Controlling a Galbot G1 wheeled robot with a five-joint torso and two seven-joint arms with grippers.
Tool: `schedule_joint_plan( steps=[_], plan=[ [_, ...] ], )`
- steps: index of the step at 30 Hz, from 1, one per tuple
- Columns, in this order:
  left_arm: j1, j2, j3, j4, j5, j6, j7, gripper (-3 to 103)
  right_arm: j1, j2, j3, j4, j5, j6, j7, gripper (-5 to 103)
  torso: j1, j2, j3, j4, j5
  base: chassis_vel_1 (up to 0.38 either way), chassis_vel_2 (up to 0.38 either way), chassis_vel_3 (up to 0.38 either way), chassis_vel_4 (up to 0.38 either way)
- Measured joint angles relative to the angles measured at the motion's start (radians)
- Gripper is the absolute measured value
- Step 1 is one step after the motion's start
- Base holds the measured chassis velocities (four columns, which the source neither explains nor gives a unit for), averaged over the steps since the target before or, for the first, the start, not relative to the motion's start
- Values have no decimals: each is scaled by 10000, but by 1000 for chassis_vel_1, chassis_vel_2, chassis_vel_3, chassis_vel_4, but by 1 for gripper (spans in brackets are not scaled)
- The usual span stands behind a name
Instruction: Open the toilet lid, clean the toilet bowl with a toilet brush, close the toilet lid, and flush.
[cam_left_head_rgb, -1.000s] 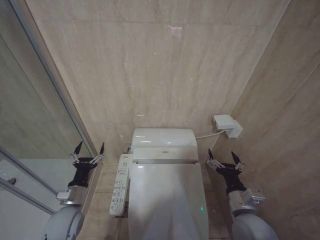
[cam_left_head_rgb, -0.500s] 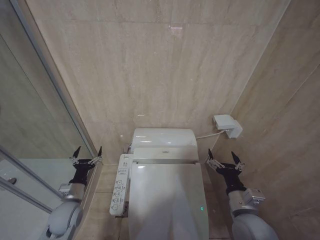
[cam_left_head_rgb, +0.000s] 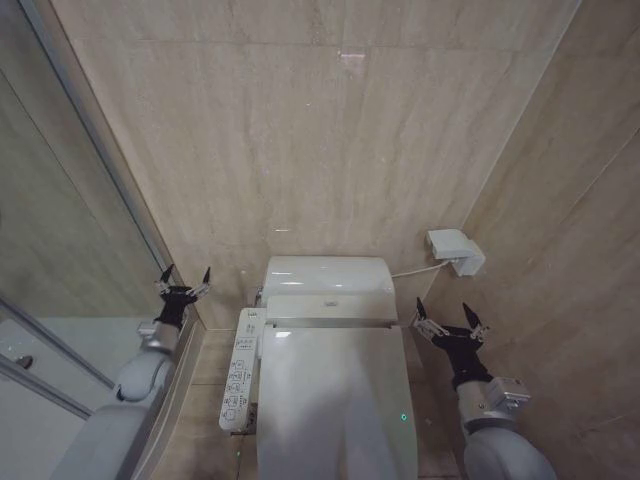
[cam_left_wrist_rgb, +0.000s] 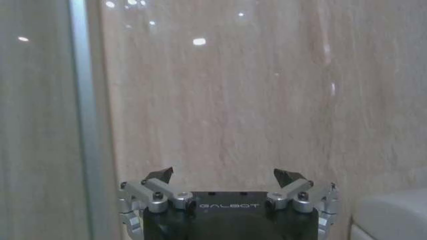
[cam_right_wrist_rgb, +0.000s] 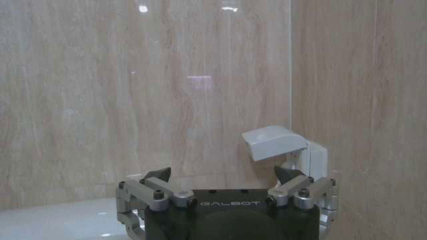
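Here the toilet lid lies shut. Left gripper hangs spread and empty left of it; right gripper spread, empty, right of it.

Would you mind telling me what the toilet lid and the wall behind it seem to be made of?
The toilet lid looks like glossy white plastic, judging by its smooth surface and soft sheen. The wall appears to be polished beige stone or stone-look tile: it has veining, panel seams and light reflections.

One toilet with one closed toilet lid, one side control panel, one wall socket box, two pincers.
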Motion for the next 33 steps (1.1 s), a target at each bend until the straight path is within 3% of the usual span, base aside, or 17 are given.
schedule_joint_plan(
  steps=[3, 12, 13, 19, 20, 25, 26, 33],
  plan=[
    [-497, -2, 431, 773, 29, -309, 280, 99, 0, 0, 0, 0, 0, 0, 0, 100, 1, 0, 0, -4, -2, 0, 0, 0, 0],
    [-658, 29, 474, 1198, -37, -409, 935, 99, 0, 0, 0, 0, 0, 0, 0, 100, -1, 0, -1, 3, 0, 0, 0, 0, 0],
    [-719, -10, 487, 1279, -24, -415, 1191, 93, 0, 0, 0, 0, 0, 1, 0, 100, -1, 0, -2, 2, 0, 0, 0, 0, 0],
    [-837, -109, 659, 1520, 56, -638, 2048, 93, 0, 0, 0, 0, 0, 0, 0, 100, -1, 0, -1, -2, 0, 0, 0, 0, 0],
    [-838, -129, 685, 1533, 102, -678, 2149, 66, 0, 0, 0, 0, 0, 0, 0, 100, -1, 0, -1, 0, -1, 0, 0, 0, 0],
    [-836, -167, 765, 1530, 269, -718, 2226, 66, 0, 0, 0, 0, 0, 0, 0, 100, -1, 0, -1, 0, -1, 0, 0, 0, 0],
    [-833, -169, 766, 1522, 292, -718, 2226, 40, 0, 0, 0, 0, 0, 0, 0, 100, -1, 0, -1, 0, 0, 0, 0, 0, 0],
    [-801, -190, 749, 1459, 342, -727, 2171, 40, 0, 0, 0, 0, 0, 0, 0, 100, -1, 0, -1, 1, 0, 0, 0, 0, 0]
  ],
)
